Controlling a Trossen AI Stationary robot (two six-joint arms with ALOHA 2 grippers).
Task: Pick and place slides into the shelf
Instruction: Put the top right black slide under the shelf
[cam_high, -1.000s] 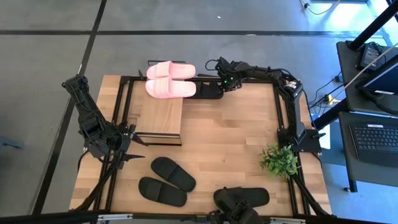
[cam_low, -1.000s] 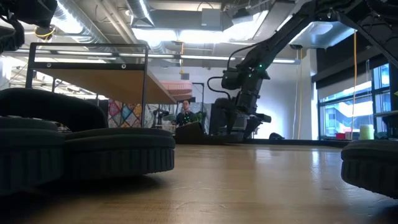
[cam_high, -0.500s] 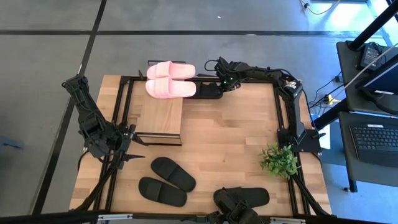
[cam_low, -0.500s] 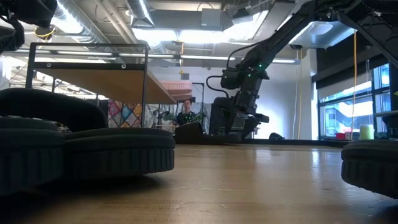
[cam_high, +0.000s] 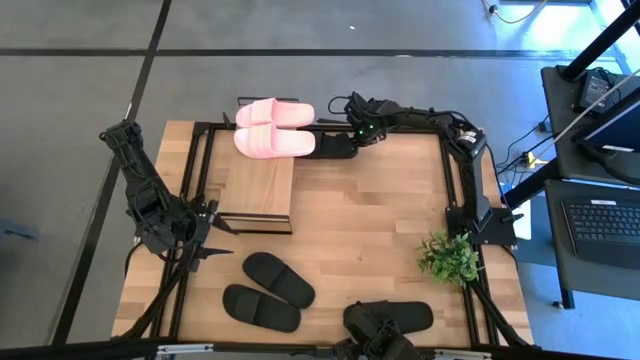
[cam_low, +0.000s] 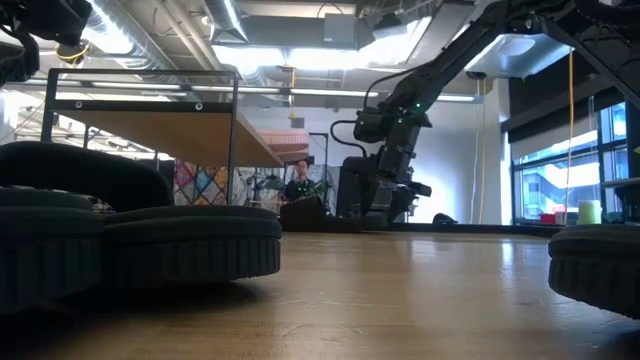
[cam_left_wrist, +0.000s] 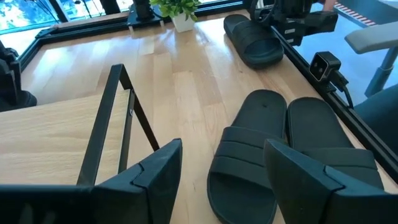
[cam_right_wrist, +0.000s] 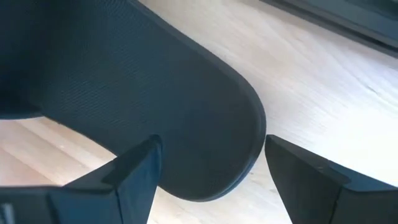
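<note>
- Black foam: one black slide is seen at the table's far edge, just beside the shelf, with the right gripper poised directly over it.
- Seen from the right wrist, the fingers are spread wide on either side of the slide's rounded end, nothing being gripped (contact cannot be confirmed).
- Pink slides are shown side by side at the shelf's far end, apparently already placed.
- One black pair lies on the table near the front edge, and one more black slide lies further right at that edge, near the potted plant.
- Left gripper, fingers parted and empty, is held beside the shelf frame, facing the front pair.
- Step in hand, as judged: grasping the far slide. A good grip would be obtained by lowering until the sole sits squarely between the fingers, closing across its width rather than on the curved tip, and lifting level so that the shelf frame and pink pair are cleared.
</note>
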